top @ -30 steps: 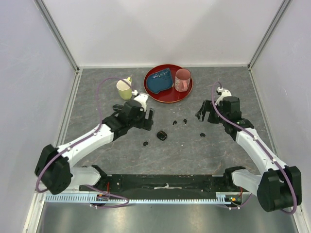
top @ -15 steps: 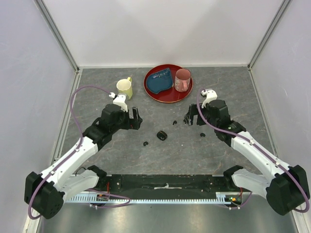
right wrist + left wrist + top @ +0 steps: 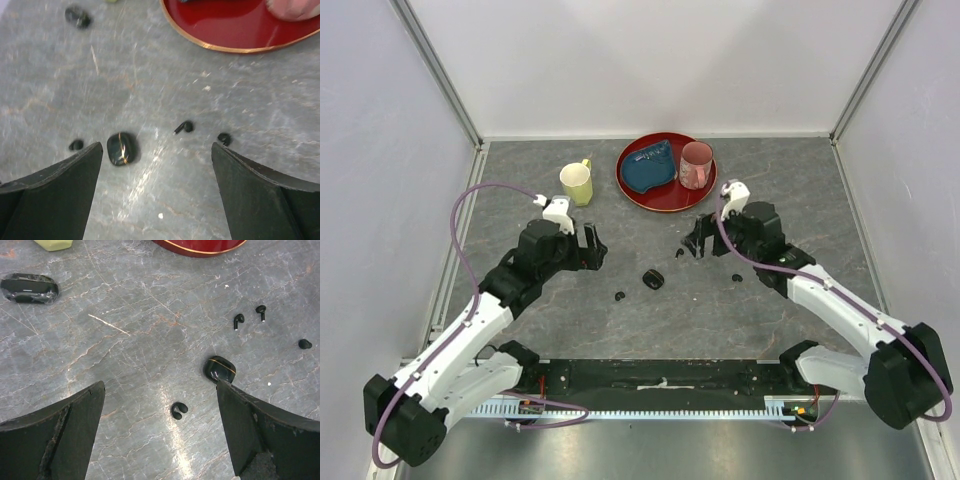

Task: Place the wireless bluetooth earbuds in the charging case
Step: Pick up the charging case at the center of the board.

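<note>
My left end effector point(image 3: 592, 243) has drawn back left and my right end effector point(image 3: 696, 244) has advanced toward centre; both stand open, empty. The earbuds point(image 3: 238, 320) lie loose on the surface point(image 3: 720, 320) around the case point(image 3: 220, 369), none inserted.

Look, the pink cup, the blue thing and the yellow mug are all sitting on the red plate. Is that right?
Not quite. The yellow mug stands on the table, off to the left of the red plate, not on it. The pink cup and the blue thing do sit on the plate. The top view shows this.
</note>
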{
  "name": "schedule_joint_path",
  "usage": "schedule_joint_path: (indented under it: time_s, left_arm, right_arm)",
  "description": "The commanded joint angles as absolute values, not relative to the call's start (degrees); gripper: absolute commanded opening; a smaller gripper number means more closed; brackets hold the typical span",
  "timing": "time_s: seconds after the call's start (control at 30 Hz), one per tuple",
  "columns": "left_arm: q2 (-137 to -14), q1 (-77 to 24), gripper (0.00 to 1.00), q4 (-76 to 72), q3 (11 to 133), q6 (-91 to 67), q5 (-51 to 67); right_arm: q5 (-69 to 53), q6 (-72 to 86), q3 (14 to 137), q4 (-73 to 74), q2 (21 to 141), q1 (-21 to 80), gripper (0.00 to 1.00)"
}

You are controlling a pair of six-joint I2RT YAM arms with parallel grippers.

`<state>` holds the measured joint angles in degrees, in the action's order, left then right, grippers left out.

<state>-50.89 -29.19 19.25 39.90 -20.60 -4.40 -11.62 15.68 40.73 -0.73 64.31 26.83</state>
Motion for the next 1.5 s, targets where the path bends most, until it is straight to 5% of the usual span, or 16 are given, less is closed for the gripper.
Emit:
schedule_joint_path:
  time_s: [0.0, 0.7, 1.47]
  left_arm:
    - [-48.78, -28.57, 0.99, 19.16, 39.81, -22.50, -5.80]
    - [-50.89, -27.86, 0.99, 19.07, 38.59, -25.93, -4.92]
    - [-49.31, -27.68, 0.99, 19.95, 37.97, -25.75, -5.36]
  right_arm:
    - [-10.29, 7.93, 44.03, 2.63, 65.30, 32.07, 0.96]
    - [-2.81, 5.01, 43.33, -2.02, 82.70, 46.32, 0.76]
    - [-3.60, 3.08, 46.75, -5.19, 89.56, 49.39, 0.83]
